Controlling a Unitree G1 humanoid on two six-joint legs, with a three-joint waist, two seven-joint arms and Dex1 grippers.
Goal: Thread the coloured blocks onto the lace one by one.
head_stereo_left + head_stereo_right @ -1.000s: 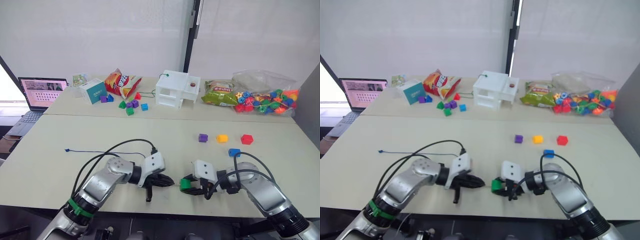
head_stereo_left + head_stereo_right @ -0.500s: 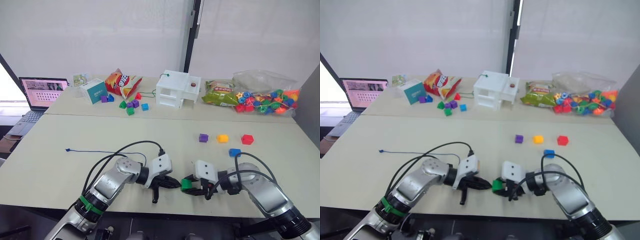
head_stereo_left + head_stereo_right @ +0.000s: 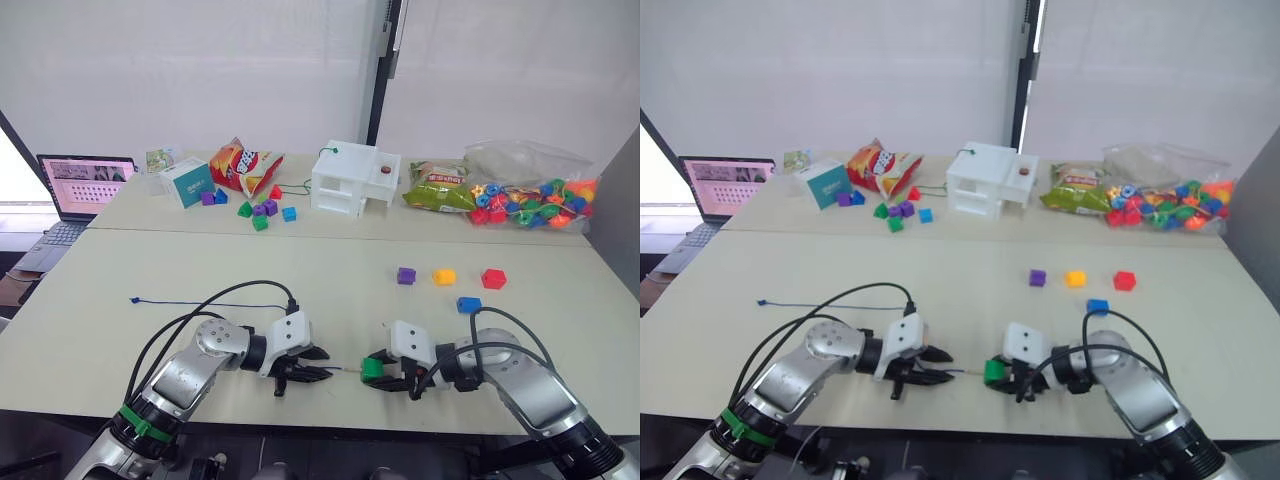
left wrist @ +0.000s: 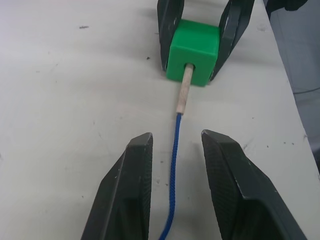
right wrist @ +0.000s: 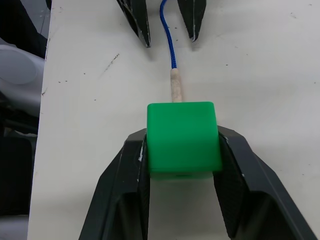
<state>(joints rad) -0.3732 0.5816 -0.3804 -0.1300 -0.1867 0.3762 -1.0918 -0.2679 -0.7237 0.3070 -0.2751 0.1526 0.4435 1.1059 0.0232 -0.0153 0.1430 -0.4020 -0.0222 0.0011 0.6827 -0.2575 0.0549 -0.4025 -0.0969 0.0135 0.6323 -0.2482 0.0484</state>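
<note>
You have the pale tabletop [image 3: 330,290] before you, and the small green plastic cube [image 4: 194,51] near its front edge serves as your landmark. Your right gripper [image 5: 182,150] pinches that cube from both sides, its two black fingers pressed against opposite faces. Your left gripper [image 4: 175,165] sits just to the left of the cube with its fingers spread apart, touching nothing. The long thin dark-blue lace [image 4: 172,160] runs loose between those spread fingers, and its pale stiff tip [image 4: 184,92] is pushed into the hole in the cube's face. The lace's knotted end [image 3: 133,299] lies well to the left of the cube. Behind and to the right of the cube sit the blue cube [image 3: 468,305], red cube [image 3: 493,278], yellow cube [image 3: 444,276] and purple cube [image 3: 406,275].
</note>
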